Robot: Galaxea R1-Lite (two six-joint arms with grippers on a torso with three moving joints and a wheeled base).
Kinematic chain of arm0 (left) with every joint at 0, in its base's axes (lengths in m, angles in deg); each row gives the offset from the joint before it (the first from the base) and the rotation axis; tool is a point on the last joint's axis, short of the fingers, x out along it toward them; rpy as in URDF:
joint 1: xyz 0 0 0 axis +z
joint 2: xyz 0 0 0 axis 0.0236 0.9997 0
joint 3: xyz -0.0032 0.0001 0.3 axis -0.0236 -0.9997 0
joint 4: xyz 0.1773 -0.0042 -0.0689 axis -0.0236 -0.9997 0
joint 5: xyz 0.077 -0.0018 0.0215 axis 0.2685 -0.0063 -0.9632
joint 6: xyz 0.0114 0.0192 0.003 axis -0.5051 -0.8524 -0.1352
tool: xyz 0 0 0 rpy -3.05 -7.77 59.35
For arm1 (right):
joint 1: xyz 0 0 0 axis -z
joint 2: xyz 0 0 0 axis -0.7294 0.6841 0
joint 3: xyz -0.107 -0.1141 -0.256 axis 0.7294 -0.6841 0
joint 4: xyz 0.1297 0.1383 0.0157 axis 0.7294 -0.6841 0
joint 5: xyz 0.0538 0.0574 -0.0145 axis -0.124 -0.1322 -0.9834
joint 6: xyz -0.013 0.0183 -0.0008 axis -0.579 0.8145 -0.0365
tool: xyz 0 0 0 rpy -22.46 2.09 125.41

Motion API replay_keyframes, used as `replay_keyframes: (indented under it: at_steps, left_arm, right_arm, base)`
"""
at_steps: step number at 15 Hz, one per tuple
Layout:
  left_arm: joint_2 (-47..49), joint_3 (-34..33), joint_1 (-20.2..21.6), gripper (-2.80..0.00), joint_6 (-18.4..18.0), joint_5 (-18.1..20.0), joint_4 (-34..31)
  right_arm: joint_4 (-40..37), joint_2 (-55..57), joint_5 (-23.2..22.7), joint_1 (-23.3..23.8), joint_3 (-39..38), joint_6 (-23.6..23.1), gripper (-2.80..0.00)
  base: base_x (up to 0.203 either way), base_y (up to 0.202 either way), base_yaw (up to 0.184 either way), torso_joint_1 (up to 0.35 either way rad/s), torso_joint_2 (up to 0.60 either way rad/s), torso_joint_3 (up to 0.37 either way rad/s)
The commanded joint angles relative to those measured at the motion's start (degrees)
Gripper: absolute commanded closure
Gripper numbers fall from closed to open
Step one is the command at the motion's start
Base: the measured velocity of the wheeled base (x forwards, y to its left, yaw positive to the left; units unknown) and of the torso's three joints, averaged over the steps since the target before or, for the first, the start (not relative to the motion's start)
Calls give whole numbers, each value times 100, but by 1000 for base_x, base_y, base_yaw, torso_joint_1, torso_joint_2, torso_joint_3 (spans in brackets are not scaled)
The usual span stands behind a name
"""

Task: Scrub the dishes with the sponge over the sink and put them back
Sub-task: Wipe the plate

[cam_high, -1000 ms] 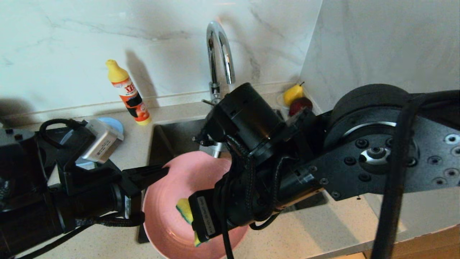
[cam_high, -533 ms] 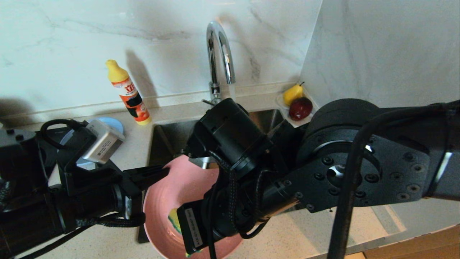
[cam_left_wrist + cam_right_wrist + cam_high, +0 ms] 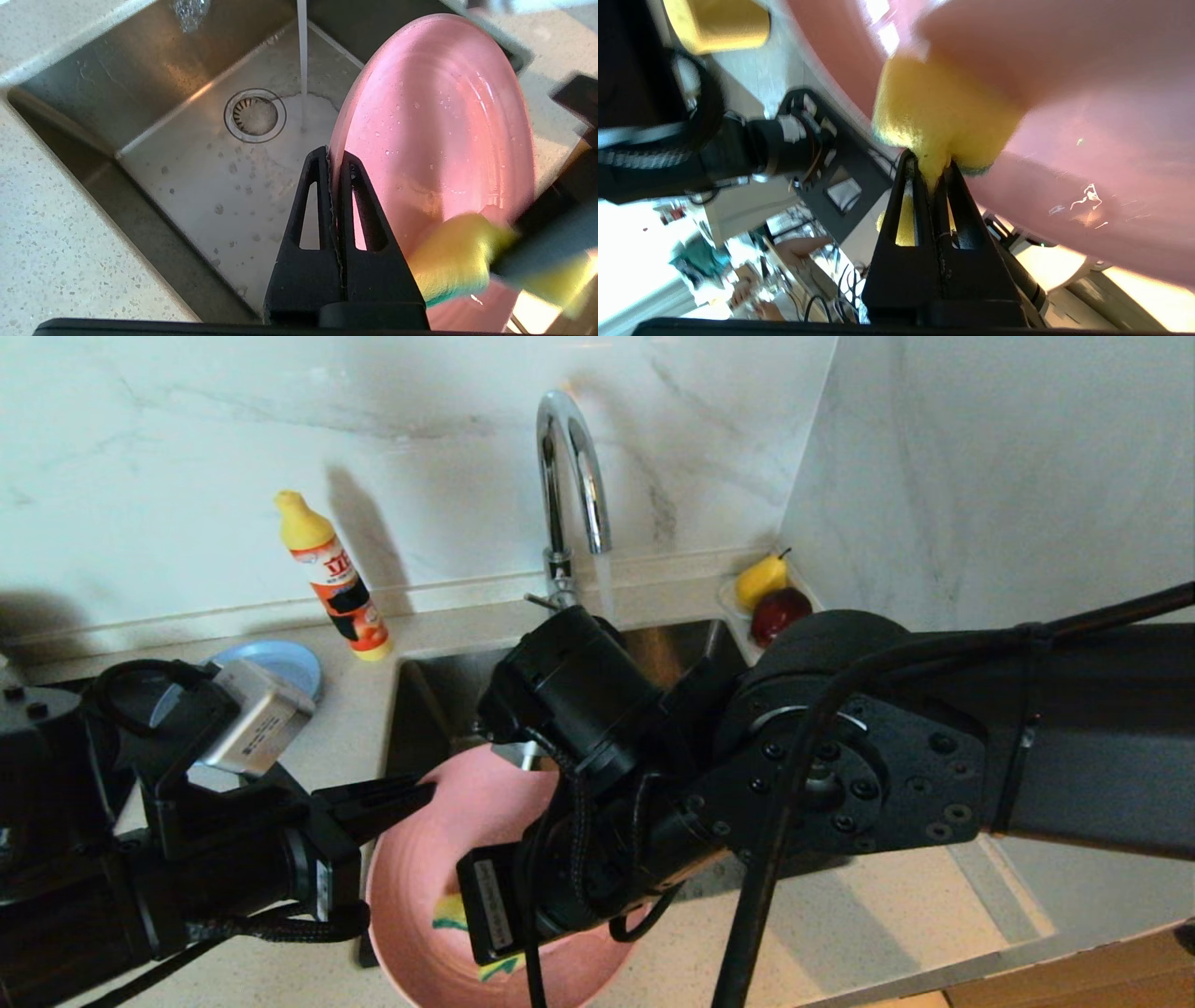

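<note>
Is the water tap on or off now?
On. A thin stream falls from the tap and splashes on the sink floor beside the drain, behind the pink plate.

Right pincer (image 3: 931, 163) with sponge (image 3: 451, 912) slid leftward (down plate (image 3: 420, 896)), fruit uncovered

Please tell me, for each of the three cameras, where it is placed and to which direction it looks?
Head view: from the robot's head, forward and down at the square steel sink; both black arms show.
Left wrist view: behind the left gripper, shut on the rim of the glossy pink round plate, looking into the sink.
Right wrist view: behind the right gripper, shut on the soft yellow sponge pressed against the plate; the left arm shows beyond.
All three views share the plate and the sponge.
</note>
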Motion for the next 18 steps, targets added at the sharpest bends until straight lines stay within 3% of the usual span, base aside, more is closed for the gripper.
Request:
replay_keyframes:
  at_steps: [1,13,18]
  left_arm:
    - [-81,-9,-2,0,8,6,17]
    - [-252,-41,7,0,37,15,17]
    - [-318,54,7,0,55,6,17]
  right_arm:
    - [-20,-105,-13,155,25,16,0]
    - [-464,-682,39,779,68,-27,0]
    - [-628,-891,48,871,-433,-87,0]
  base:
    - [0,0,0,0,0,0]
    - [0,0,0,0,0,0]
    - [0,0,0,0,0,0]
